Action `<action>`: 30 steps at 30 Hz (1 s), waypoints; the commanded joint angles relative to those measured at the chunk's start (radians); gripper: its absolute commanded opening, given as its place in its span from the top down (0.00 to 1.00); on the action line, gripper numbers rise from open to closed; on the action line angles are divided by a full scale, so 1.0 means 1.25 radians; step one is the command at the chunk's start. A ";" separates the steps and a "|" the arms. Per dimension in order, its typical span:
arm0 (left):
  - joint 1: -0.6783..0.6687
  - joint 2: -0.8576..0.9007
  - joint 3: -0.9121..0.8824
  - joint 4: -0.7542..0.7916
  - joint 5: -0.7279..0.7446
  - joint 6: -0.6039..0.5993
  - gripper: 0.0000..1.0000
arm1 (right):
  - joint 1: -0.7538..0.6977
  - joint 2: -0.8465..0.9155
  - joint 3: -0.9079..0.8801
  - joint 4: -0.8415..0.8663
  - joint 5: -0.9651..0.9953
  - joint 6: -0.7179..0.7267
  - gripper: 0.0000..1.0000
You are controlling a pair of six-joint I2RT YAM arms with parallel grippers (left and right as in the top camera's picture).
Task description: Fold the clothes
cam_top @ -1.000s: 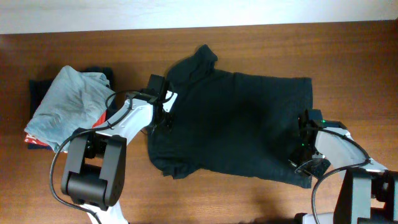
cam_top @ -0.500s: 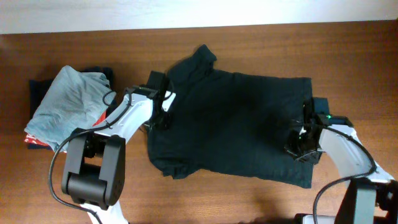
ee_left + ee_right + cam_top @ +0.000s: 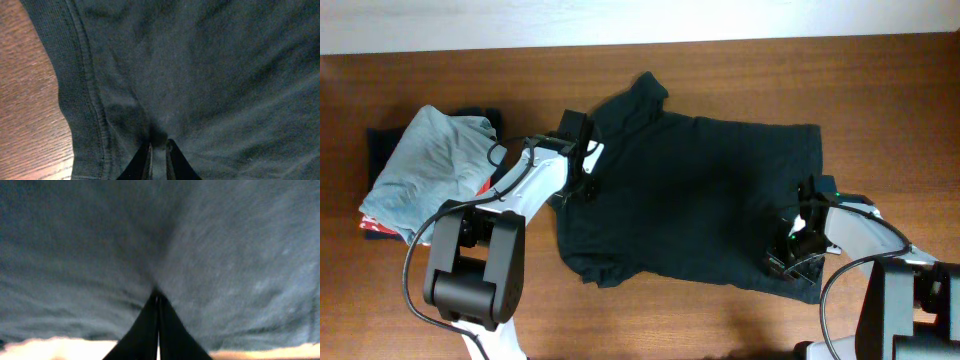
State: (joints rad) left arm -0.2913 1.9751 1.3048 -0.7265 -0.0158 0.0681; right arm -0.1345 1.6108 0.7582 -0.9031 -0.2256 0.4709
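At the lower right of the overhead frame, the right gripper is pressing on the black T-shirt near its edge, fingers pressed together, probably readying a fold. Higher, at centre-left, the left gripper is hovering low over fabric beside the collar with barely parted fingers. The shirt is lying spread mid-frame.

t-shirt: soft black knit cloth, matt, with a fine weave close up; hem band stitched with raised seam lines. table: reddish-brown wood with visible grain, smooth, slight sheen. folded garment: light grey-blue cloth, matt, creased. left arm: white shell, looks like plastic, smooth, semi-gloss. left gripper: black fingers, smooth, dull finish; exact material cannot be told.
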 commanded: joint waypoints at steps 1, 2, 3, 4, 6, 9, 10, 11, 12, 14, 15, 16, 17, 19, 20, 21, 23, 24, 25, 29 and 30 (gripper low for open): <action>0.007 0.007 0.010 0.003 -0.008 0.013 0.89 | -0.004 0.048 -0.026 0.010 0.067 0.098 0.96; 0.007 0.007 0.010 0.003 -0.008 0.013 0.89 | -0.005 0.055 -0.026 0.012 0.118 0.098 0.96; 0.007 0.007 0.010 0.002 -0.008 0.013 0.89 | -0.005 0.058 -0.026 0.011 0.162 0.098 0.96; 0.008 0.007 0.010 0.000 -0.008 0.013 0.89 | -0.009 0.059 -0.026 0.006 0.205 0.101 0.96; 0.010 0.007 0.010 -0.002 -0.008 0.013 0.89 | -0.026 0.058 -0.022 -0.020 0.257 0.155 0.96; 0.010 0.007 0.010 -0.002 -0.008 0.013 0.89 | -0.066 0.058 -0.008 -0.048 0.275 0.181 0.96; 0.010 0.007 0.010 -0.002 -0.008 0.013 0.89 | -0.076 0.058 -0.003 -0.056 0.275 0.181 0.96; 0.010 0.007 0.010 -0.002 -0.008 0.013 0.89 | -0.090 0.058 0.003 -0.066 0.282 0.181 0.96; 0.010 0.007 0.010 -0.002 -0.008 0.013 0.89 | -0.107 0.058 0.012 -0.078 0.296 0.181 0.96; 0.010 0.007 0.010 0.000 -0.008 0.013 0.89 | -0.132 0.058 0.031 -0.092 0.298 0.180 0.96; 0.010 0.007 0.010 0.001 -0.008 0.013 0.88 | -0.138 0.058 0.041 -0.095 0.289 0.165 0.96; 0.010 0.007 0.010 0.003 -0.008 0.013 0.88 | -0.140 0.058 0.052 -0.098 0.272 0.137 0.96; 0.010 0.007 0.010 0.004 -0.008 0.013 0.88 | -0.140 0.058 0.066 -0.098 0.245 0.083 0.96; 0.010 0.007 0.014 0.002 -0.008 0.013 0.89 | -0.132 0.050 0.089 -0.096 0.199 0.000 0.96; 0.010 0.007 0.020 0.000 -0.008 0.013 0.89 | -0.128 0.041 0.099 -0.096 0.182 -0.025 0.96; 0.010 0.007 0.030 -0.005 -0.008 0.013 0.89 | -0.125 0.025 0.114 -0.092 0.160 -0.057 0.96; 0.010 0.007 0.075 -0.031 -0.008 0.013 0.89 | -0.122 -0.022 0.157 -0.072 0.060 -0.146 0.95; 0.010 0.007 0.093 -0.037 -0.008 0.013 0.89 | -0.122 -0.042 0.175 -0.060 0.007 -0.184 0.94; 0.010 0.007 0.117 -0.044 -0.005 0.013 0.89 | -0.123 -0.061 0.194 -0.047 -0.040 -0.207 0.91; 0.009 0.007 0.173 -0.020 0.020 0.013 0.88 | -0.123 -0.090 0.248 0.011 -0.110 -0.202 0.89; 0.009 0.007 0.175 0.009 0.042 0.013 0.88 | -0.123 -0.089 0.252 0.028 -0.117 -0.195 0.92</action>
State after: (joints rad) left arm -0.2848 1.9755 1.4769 -0.7650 -0.0147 0.0681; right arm -0.2939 1.5272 1.0286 -0.9028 -0.2405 0.2836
